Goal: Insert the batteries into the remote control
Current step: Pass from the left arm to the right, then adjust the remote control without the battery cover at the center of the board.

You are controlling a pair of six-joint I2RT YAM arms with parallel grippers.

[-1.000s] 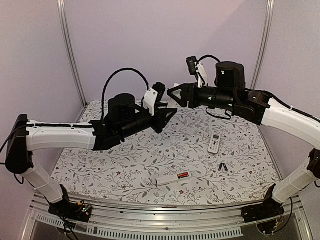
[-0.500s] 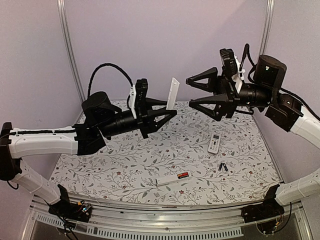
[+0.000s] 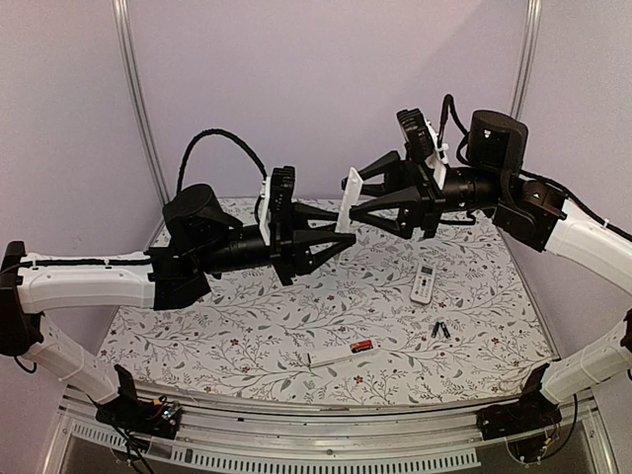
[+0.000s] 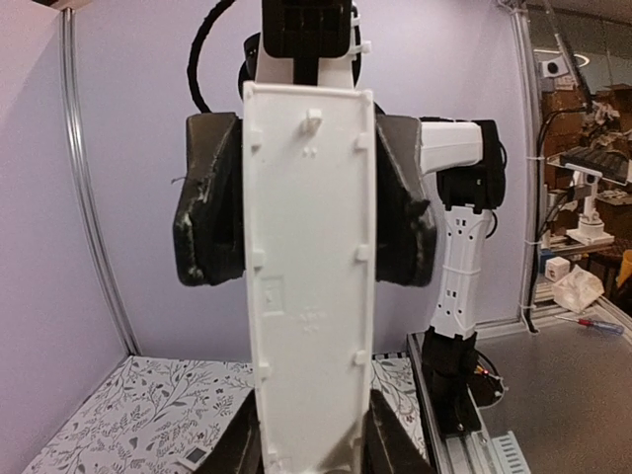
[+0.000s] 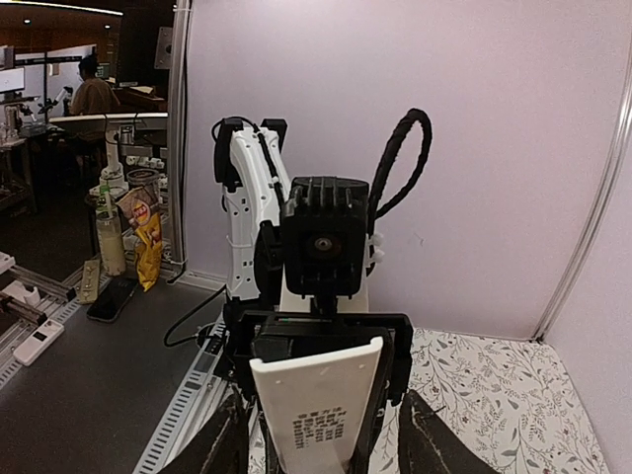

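Note:
A long white remote control (image 3: 331, 356) lies open on the table near the front, with a red battery (image 3: 361, 346) at its right end. Two black batteries (image 3: 439, 330) lie to its right. High above the table a flat white back cover (image 3: 347, 202) stands upright. My left gripper (image 3: 344, 228) is shut on its lower end (image 4: 311, 247). My right gripper (image 3: 351, 196) comes from the opposite side, and its pads (image 4: 212, 202) are closing on both long edges higher up. The right wrist view shows the cover's printed outer face (image 5: 321, 405) between the right gripper's (image 5: 326, 449) fingers.
A smaller white remote (image 3: 423, 283) lies at the right of the floral table cloth (image 3: 197, 326). Lilac walls and metal corner posts (image 3: 138, 109) close in the back and sides. An aluminium rail (image 3: 316, 420) runs along the front edge.
Half a second ago my right gripper stood wide open, pulled back to the right of the cover. It has moved back left and is closing round it. My left gripper kept its hold.

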